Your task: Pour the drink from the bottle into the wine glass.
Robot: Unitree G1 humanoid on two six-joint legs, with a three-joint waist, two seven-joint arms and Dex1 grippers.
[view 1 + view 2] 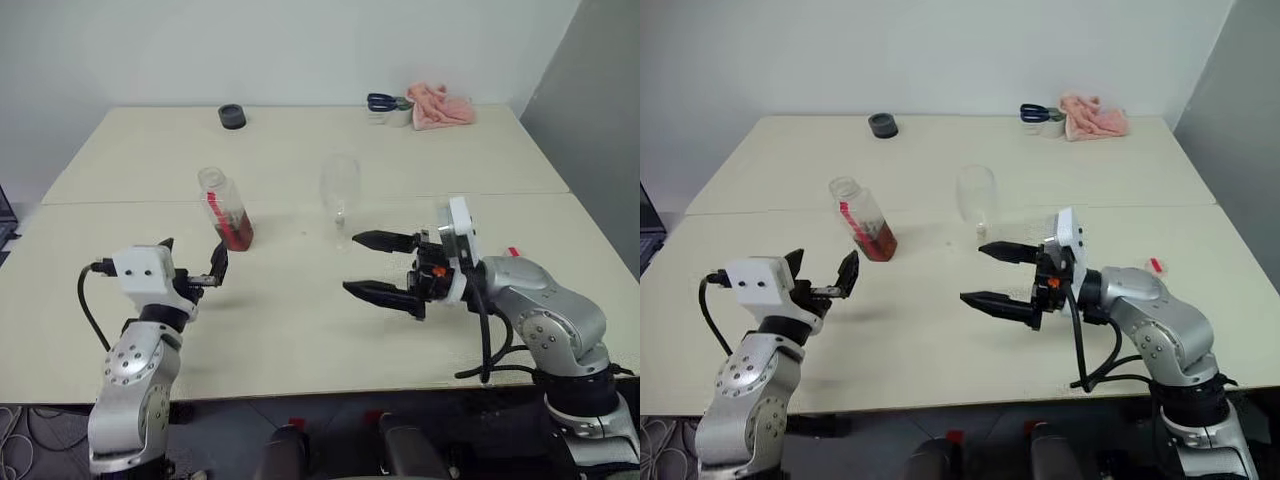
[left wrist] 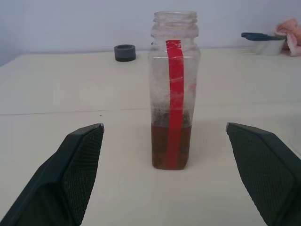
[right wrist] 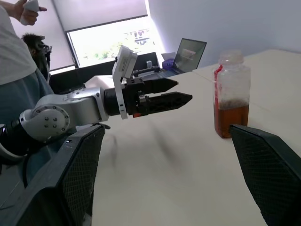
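The left gripper [image 1: 192, 263] and the right gripper [image 1: 378, 266] were spread wide, nothing grasped. Just beyond the left one stood the uncapped clear squarish plastic bottle [image 1: 226, 209], amber-brown drink [image 2: 171, 147] low inside; an off-centre squeeze could have tipped it. Right of it, the clear stemmed wine glass [image 1: 340, 197] was exposed to a knock from the right gripper. At the far edge, a black round cap [image 1: 232, 116] and a pink cloth [image 1: 441, 105] obstructed nothing.

Office or lab room. Pale tables [image 1: 300, 320] against a plain wall, laptop [image 3: 188, 55] open, big blinded window [image 3: 113, 42] behind.
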